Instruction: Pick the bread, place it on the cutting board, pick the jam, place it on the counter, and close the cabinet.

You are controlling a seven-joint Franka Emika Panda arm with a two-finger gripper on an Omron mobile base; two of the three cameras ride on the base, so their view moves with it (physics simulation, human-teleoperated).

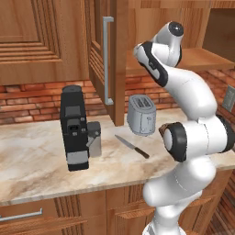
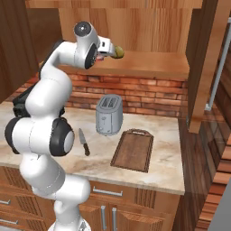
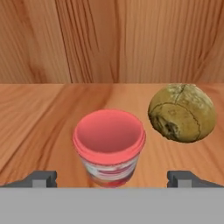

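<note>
Small red cylindrical jam jar (image 3: 109,146) with pinkish top and red-and-white label band; rounded olive-brown bread lump (image 3: 182,113), cracked and mottled. Beige-cream marbled stone counter (image 1: 41,160) with pale veining; dark brown wooden cutting board (image 2: 132,150). Reddish-brown panelled wooden cabinet door (image 1: 120,59) with grey bar handle.

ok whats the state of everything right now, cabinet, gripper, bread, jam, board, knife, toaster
cabinet: doors open
gripper: open, holding nothing, jaws either side of the jam
bread: on the cabinet shelf, beside the jam, not gripped
jam: upright on the shelf, not gripped
board: flat on the counter, nothing on it
knife: lying flat on the counter
toaster: upright, slots empty
</note>
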